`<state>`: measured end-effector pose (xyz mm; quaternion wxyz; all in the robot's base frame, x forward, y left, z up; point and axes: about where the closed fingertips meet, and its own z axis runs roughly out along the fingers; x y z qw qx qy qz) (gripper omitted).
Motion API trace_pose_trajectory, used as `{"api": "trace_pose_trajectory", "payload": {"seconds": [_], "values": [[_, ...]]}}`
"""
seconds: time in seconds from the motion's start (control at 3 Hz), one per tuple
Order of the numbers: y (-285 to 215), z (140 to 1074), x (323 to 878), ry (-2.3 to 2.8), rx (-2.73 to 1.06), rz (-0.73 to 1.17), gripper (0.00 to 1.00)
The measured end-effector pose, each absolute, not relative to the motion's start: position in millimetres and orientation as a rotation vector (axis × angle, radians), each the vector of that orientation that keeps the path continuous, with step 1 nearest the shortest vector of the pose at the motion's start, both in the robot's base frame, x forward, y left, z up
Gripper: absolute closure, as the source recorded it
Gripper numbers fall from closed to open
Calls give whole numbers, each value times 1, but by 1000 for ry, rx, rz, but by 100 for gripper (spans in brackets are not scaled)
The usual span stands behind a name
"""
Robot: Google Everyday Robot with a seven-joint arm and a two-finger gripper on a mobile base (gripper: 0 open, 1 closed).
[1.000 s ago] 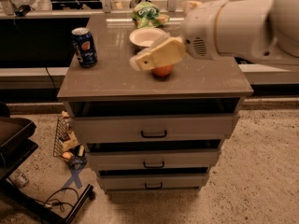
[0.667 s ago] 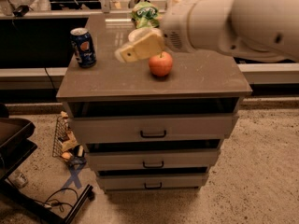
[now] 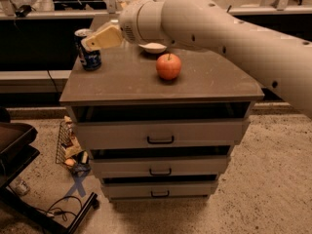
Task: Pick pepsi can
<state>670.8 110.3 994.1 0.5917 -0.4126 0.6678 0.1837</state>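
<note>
Gripper (image 3: 91, 42) by can (image 3: 90, 58), upper left of frame.
I see its tip overlapping the can's top; spread or pinching, I cannot tell.

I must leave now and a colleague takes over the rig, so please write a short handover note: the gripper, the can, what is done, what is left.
Gripper: over the left rear of the cabinet top, higher than the can and overlapping it in the view. Whether they touch cannot be told.
Can: upright on the cabinet top near its left rear corner, not lifted.
Nearby: an apple at mid-top and a white bowl behind it, both apart from the can.
Done: the gripper is near the can.
Left: grip the can and lift it.
</note>
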Motion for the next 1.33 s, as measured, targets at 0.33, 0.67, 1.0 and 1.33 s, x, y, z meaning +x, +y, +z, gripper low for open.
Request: {"api": "trace_pose_trajectory", "payload": {"seconds": [0.33,0.67,1.0,1.33], "values": [[149,980,701,1528,-960,482,0],[175,960,729,1517,-948,538,0],[194,932,746,1524,-922,607,0],[211,907,753,1523,-883,683,0]]}}
